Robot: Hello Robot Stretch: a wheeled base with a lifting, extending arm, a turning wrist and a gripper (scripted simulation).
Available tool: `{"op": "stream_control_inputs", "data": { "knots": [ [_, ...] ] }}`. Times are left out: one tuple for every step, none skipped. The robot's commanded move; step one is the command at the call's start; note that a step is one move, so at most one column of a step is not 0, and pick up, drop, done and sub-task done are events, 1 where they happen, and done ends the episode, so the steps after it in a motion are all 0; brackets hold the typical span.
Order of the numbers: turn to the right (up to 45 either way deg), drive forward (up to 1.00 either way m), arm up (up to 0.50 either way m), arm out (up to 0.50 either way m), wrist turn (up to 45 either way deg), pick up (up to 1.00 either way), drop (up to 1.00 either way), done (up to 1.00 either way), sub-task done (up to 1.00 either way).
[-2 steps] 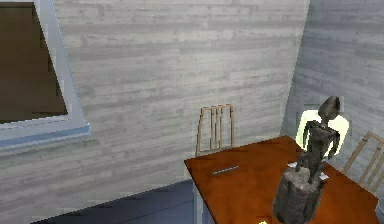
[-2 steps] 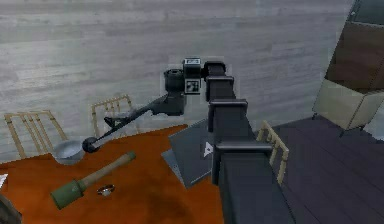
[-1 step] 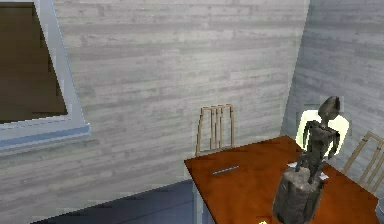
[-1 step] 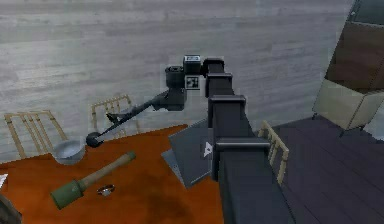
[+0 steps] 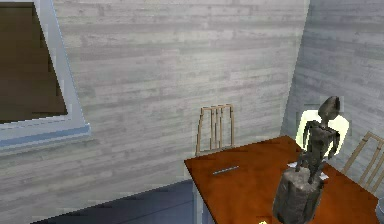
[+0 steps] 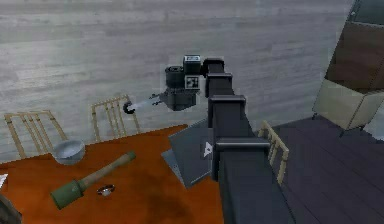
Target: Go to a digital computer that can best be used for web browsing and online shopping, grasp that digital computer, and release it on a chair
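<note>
Jaws at far end of arm, raised before grey plank wall, tips near top of chair; cannot tell whether they hold anything. Grey flat slab at table edge, just left of arm, partly hidden by it. Bowl and green bottle-shape lie farther left on table. Forward view: dark statue on table.

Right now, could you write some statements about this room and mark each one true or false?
1. A dark statue stands on the table. True.
2. The table is green. False: it is reddish-brown.
3. A grey bowl sits on the table. True.
4. The window is at the forward view's right. False: it is at the left.
</note>
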Motion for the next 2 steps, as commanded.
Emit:
{"op": "stream_control_inputs", "data": {
  "knots": [
    [0.0,0.00,0.00,0.00,39.0,0.00,0.00,0.00,0.00],
    [0.0,0.00,-0.12,0.00,0.0,0.00,0.00,0.00,0.00]
  ]
}}
